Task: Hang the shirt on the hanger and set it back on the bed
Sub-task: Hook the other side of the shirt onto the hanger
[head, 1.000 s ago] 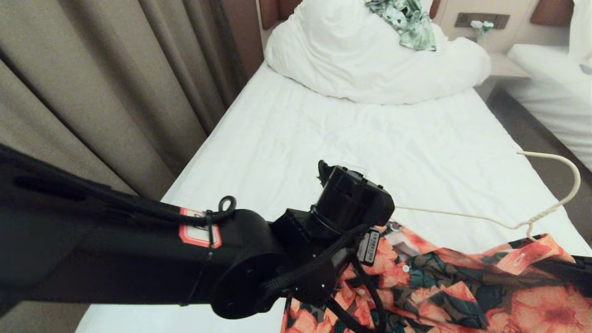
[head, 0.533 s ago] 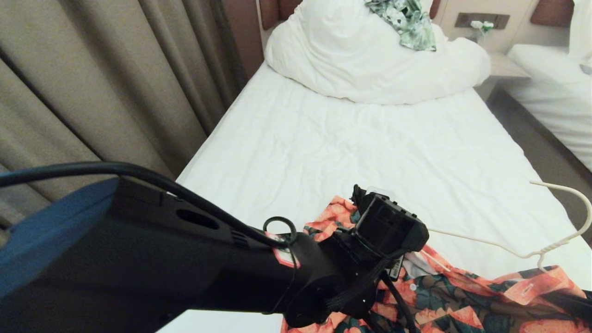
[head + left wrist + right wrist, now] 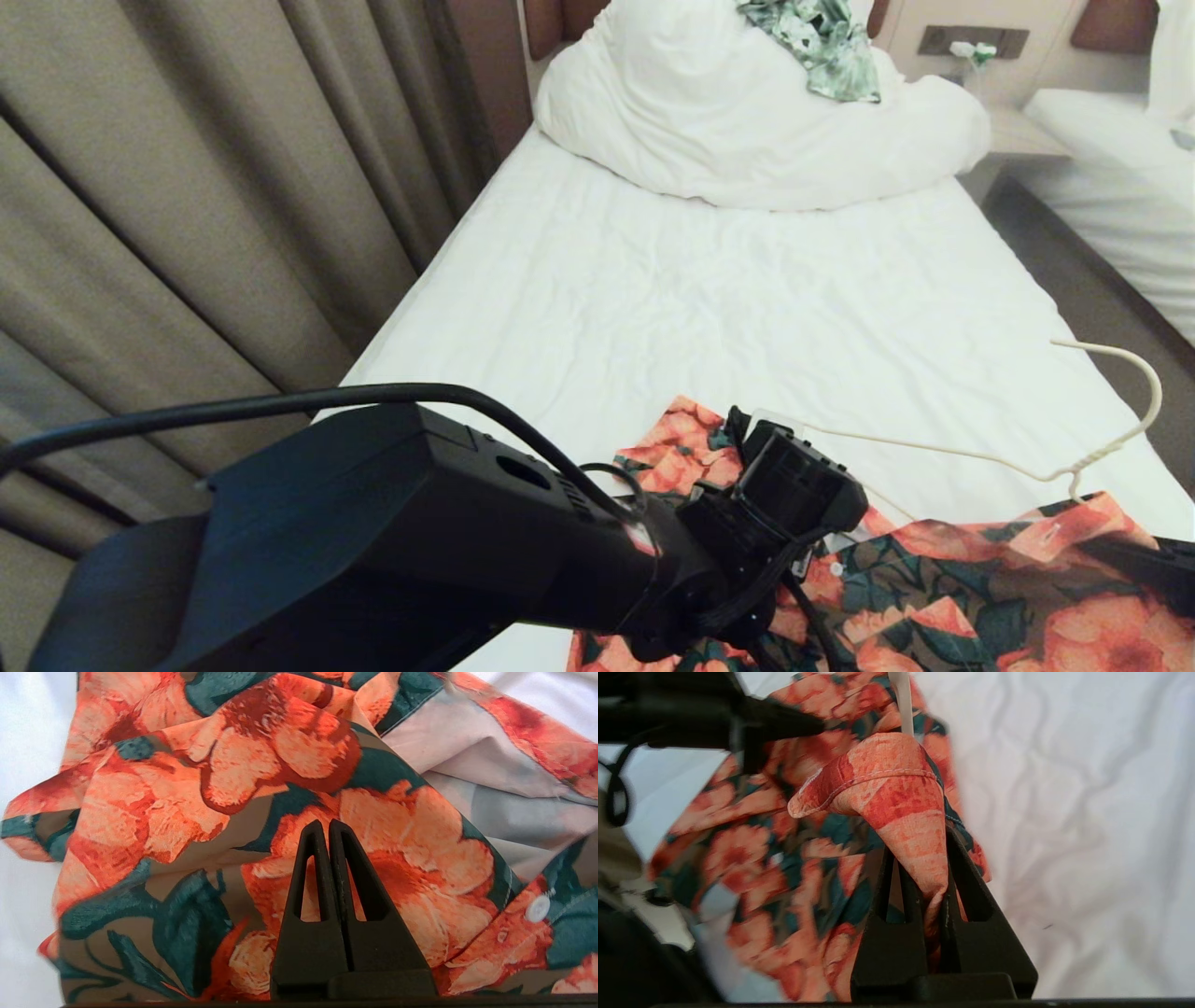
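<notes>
Shirt point(image 3: 980, 597) orange-pink flowers on dark green, brown; hanger point(image 3: 1111, 439) cream-white; bed point(image 3: 709, 308) plain white.

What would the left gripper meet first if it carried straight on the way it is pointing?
Most likely the shirt: the left gripper, shut, points straight at its flowered cloth, which fills the view ahead. Whether the tips already touch the fabric cannot be told.

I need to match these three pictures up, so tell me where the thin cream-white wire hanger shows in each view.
Head view: thin cream-white wire hanger at lower right, hook over the white bed sheet, neck at the flowered shirt's collar.
Left wrist view: not in it.
Right wrist view: only a short pale stem at the top edge, above the collar.
Shared landmark: the orange-flowered, dark green button-up shirt.
</notes>
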